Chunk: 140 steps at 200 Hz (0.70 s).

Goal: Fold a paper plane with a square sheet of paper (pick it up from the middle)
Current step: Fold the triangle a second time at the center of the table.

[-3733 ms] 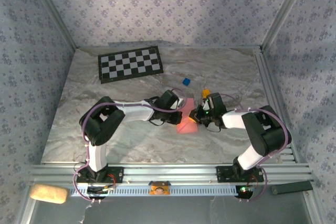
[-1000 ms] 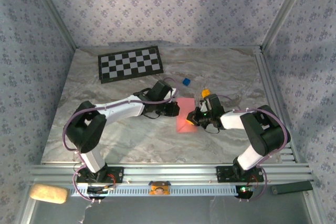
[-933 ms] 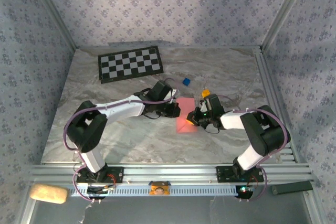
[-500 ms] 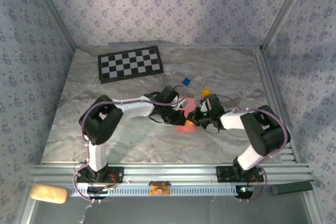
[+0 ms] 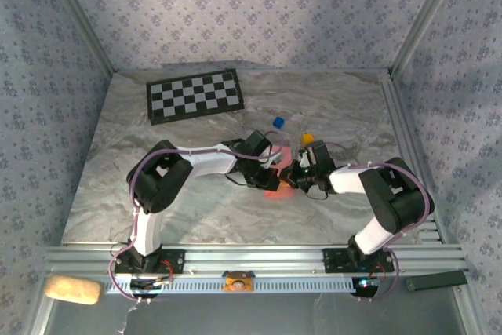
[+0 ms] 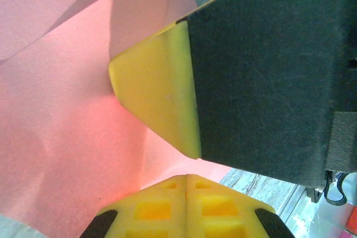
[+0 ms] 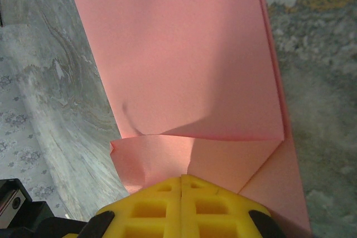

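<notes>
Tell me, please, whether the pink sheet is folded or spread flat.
Folded: the pink sheet shows a flap doubled over along a crease.

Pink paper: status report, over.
Left tool shut, right tool shut, both at paper. Paper partly folded, on table. Orange block nearby, not touching it.

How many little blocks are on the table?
2. The blue block sits right of the checkerboard; the orange block is just right of it, nearer. Others could be hidden.
</notes>
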Motion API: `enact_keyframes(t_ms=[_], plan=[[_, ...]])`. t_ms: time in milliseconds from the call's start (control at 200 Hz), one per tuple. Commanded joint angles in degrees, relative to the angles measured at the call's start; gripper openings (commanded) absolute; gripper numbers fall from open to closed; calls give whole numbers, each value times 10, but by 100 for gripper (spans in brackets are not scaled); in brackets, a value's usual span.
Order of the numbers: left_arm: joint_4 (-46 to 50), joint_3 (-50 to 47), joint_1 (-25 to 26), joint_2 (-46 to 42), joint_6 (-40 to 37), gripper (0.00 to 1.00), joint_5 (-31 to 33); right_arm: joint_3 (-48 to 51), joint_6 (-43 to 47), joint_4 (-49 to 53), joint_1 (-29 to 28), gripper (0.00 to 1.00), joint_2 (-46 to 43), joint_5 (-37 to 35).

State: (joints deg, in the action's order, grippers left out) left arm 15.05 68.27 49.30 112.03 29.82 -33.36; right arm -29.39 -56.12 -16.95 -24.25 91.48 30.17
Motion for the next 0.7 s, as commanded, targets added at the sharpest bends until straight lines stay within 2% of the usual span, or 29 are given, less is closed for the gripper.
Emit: enact_keyframes(t_ms=[0,695], plan=[[9,-6,4,12,-14,5,8,21,0,53,5,2,7,-47],[-7,-64,4,-7,-11,6,8,27,8,64,14,2,6,-50]])
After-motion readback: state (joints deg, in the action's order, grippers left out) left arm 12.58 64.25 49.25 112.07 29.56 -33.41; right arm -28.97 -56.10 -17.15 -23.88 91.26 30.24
